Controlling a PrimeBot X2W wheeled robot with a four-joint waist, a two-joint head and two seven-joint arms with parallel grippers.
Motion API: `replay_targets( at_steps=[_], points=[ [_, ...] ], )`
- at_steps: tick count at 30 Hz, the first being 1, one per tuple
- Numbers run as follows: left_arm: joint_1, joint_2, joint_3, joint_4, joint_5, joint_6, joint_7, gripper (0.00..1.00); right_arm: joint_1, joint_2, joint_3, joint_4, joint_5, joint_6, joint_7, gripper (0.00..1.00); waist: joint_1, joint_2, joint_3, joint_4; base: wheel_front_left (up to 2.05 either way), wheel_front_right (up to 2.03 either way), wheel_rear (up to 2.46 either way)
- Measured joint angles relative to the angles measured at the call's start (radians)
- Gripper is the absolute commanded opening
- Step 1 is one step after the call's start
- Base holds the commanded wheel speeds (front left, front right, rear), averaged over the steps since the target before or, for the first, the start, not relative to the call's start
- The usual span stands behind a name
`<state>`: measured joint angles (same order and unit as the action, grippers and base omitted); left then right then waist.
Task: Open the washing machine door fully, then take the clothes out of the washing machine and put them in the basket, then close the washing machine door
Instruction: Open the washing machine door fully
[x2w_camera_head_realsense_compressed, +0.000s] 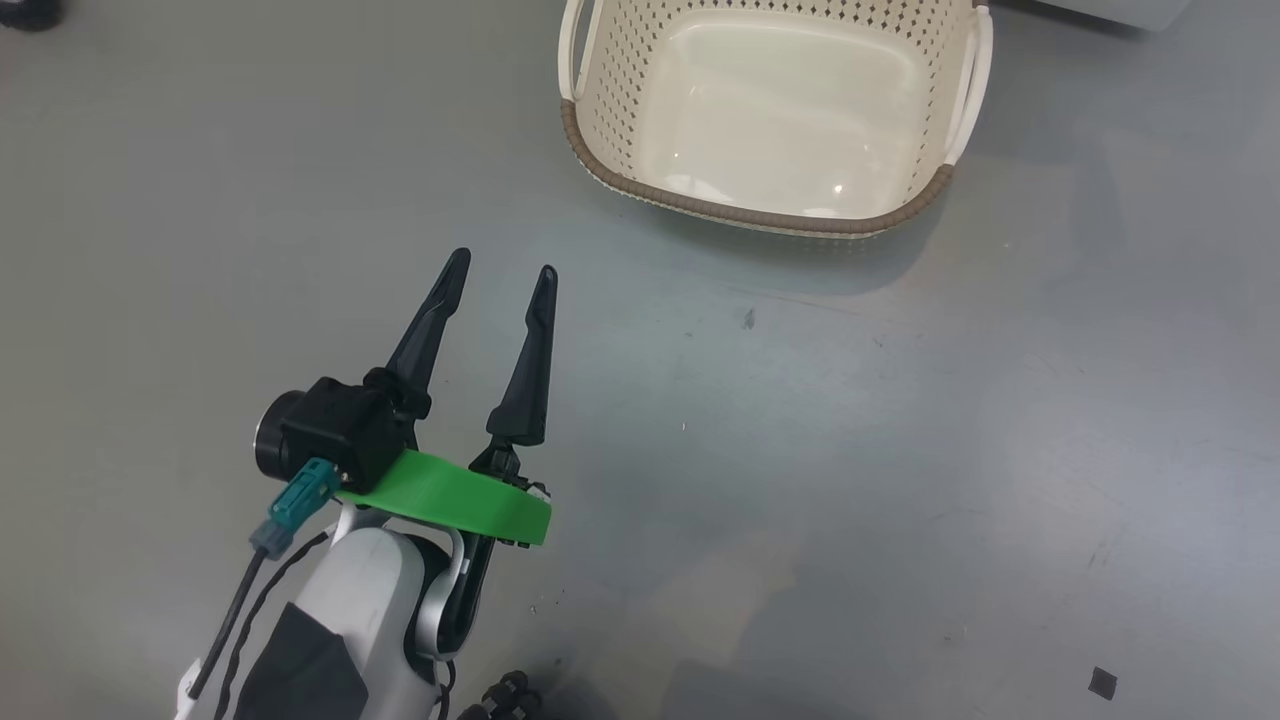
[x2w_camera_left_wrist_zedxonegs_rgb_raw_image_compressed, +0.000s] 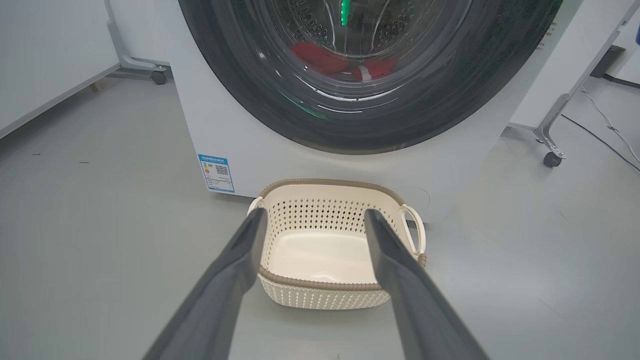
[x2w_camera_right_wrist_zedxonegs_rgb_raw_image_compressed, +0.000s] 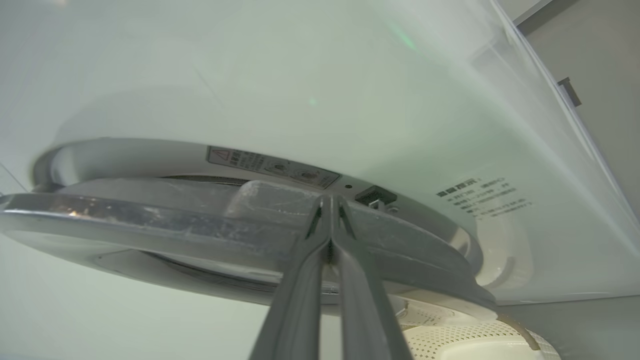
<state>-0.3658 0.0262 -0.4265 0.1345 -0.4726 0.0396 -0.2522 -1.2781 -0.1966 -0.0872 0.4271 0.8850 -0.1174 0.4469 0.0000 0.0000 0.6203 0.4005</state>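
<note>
In the head view the left claw (x2w_camera_head_realsense_compressed: 503, 263) is hovering over the bare grey floor (x2w_camera_head_realsense_compressed: 900, 450). Its two fingers are spreading wide, gripping nothing and touching nothing. The basket (x2w_camera_head_realsense_compressed: 740, 212) is sitting ahead of it, empty and apart from the fingertips.

In the left wrist view that claw is pointing at the basket, which is standing just in front of the washing machine (x2w_camera_left_wrist_zedxonegs_rgb_raw_image_compressed: 235, 130), below the washing machine door (x2w_camera_left_wrist_zedxonegs_rgb_raw_image_compressed: 240, 95). The clothes (x2w_camera_left_wrist_zedxonegs_rgb_raw_image_compressed: 317, 56) are lying red in the drum behind the glass. The step in hand looks to be opening the door, so this arm is best holding clear of the door's swing.

In the right wrist view the right claw (x2w_camera_right_wrist_zedxonegs_rgb_raw_image_compressed: 330, 199) is pressing fully shut with nothing between its fingers. Its tips are resting at the edge of the door rim, which appears to be standing a little ajar from the white front. I cannot tell whether the tips are hooking behind the rim. Doing this well means getting the tips behind that edge and drawing along the door's arc about its hinge rather than straight out, so they are not slipping off before the door is fully open.
</note>
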Motion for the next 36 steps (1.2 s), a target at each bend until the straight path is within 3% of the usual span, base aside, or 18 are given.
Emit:
replay_targets(
  at_steps=[14, 36],
  points=[
    [-0.006, -0.001, -0.005, 0.0, -0.003, 0.017, 0.0, 1.0, -0.102, 0.008, -0.05, 0.115, 0.044, -0.009, 0.034, 0.0, 0.0, 0.0, 0.012, 0.026, 0.0, 0.0, 0.0],
    [-0.014, -0.001, -0.016, 0.02, -0.013, 0.026, 0.0, 1.0, -0.152, -0.002, -0.115, 0.256, 0.129, -0.009, 0.173, 0.0, 0.0, 0.0, -0.011, 0.017, 0.0, 0.0, 0.0]
  ],
)
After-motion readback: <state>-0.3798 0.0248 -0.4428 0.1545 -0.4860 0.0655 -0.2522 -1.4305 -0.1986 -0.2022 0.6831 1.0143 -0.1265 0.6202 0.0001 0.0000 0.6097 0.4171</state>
